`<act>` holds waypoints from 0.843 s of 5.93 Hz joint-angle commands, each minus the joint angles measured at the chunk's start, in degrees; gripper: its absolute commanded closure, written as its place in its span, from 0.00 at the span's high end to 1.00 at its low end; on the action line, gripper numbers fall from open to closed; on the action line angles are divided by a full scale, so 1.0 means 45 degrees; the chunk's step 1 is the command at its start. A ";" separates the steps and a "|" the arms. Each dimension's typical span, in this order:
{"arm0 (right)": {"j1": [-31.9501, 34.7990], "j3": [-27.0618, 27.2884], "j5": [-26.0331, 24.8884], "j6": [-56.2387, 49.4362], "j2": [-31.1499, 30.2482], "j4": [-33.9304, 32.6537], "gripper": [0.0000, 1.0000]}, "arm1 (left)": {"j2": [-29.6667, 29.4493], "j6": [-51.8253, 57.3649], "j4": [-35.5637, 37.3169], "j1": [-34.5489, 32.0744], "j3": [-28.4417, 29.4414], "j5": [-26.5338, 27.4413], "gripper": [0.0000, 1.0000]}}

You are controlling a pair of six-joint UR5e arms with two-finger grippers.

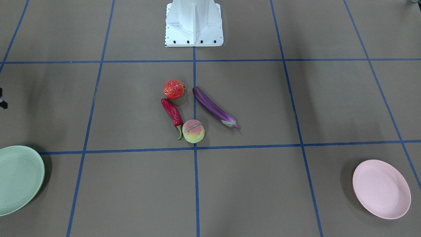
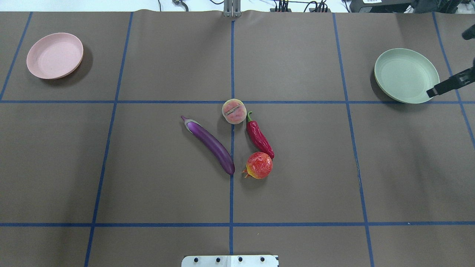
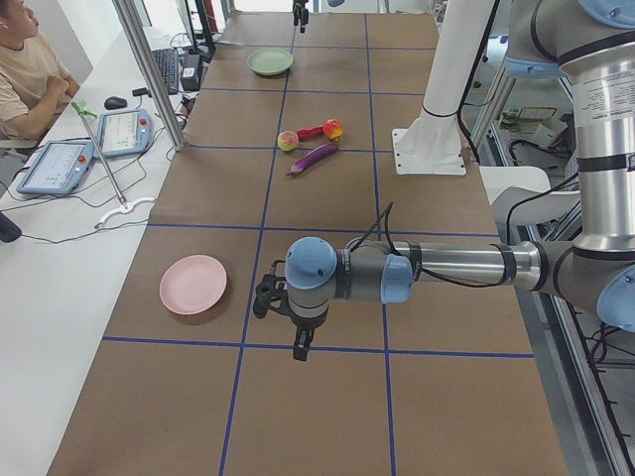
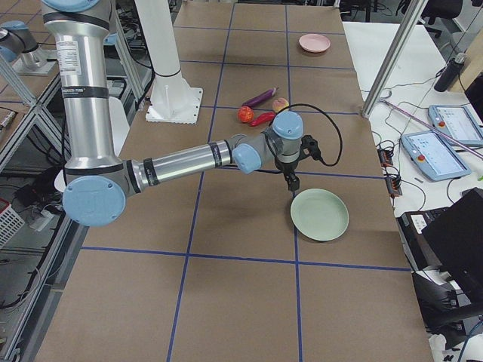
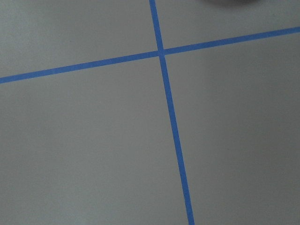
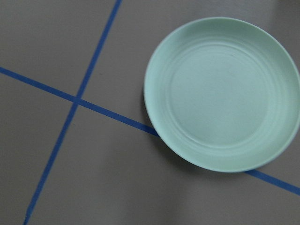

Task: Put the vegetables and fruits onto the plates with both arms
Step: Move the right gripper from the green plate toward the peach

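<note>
Clock basis: overhead view, 12 = far edge of the table [image 2: 148, 185].
Left gripper [image 3: 301, 347]: seen only in the left side view, pointing down over the table on the robot's side of the pink plate, apart from it; can't tell if the jaws are apart or together. Its wrist view shows only brown cover and a tape crossing.
Right gripper [image 4: 293, 185]: hangs at the green plate's 4 o'clock rim, only a black part in the overhead view; jaw state can't be told, nothing seen held.
Pink plate [image 2: 55, 55]: 10 o'clock corner, nothing in it.
Green plate [image 2: 406, 75]: 2 o'clock side, nothing in it, near rim lying over a blue tape line [image 6: 117, 117].
Peach [image 2: 234, 111]: table centre, 12 o'clock of the cluster.
Chili pepper [image 2: 259, 138]: 3 o'clock of the cluster, stem just beside the peach, tip right at the pomegranate; contact unclear.
Pomegranate [image 2: 259, 165]: 5 o'clock of the cluster.
Eggplant [image 2: 211, 145]: 8 o'clock side, lying diagonal, cap toward 10, tip near the pomegranate but apart.
Between cluster and plates: brown cover and blue tape grid.
White pedestal base [image 1: 194, 24]: 6 o'clock edge, well apart from the cluster.
Surroundings: person [image 3: 30, 69] seated at a white side desk with two tablet-like pendants [image 3: 60, 164] and a keyboard [image 3: 166, 67]; metal post [image 3: 149, 74] at the table edge.
</note>
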 commanded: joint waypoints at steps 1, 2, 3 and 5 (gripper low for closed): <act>-0.1580 -0.0548 -0.0115 0.1212 0.1768 0.0097 0.99 | 0.0000 0.0006 -0.0010 0.0000 0.0048 0.0000 1.00; -0.2630 -0.0725 -0.0619 0.2455 0.2724 0.0116 0.99 | 0.0000 0.0006 -0.0010 0.0000 0.0068 -0.0020 1.00; -0.3801 -0.0746 -0.1649 0.3705 0.3584 0.0097 0.99 | 0.0019 0.0006 -0.0010 0.0020 0.0087 -0.0020 1.00; -0.5622 -0.1347 -0.3952 0.5607 0.5399 -0.0484 0.99 | 0.0058 0.0006 -0.0010 0.0020 0.0107 -0.0020 1.00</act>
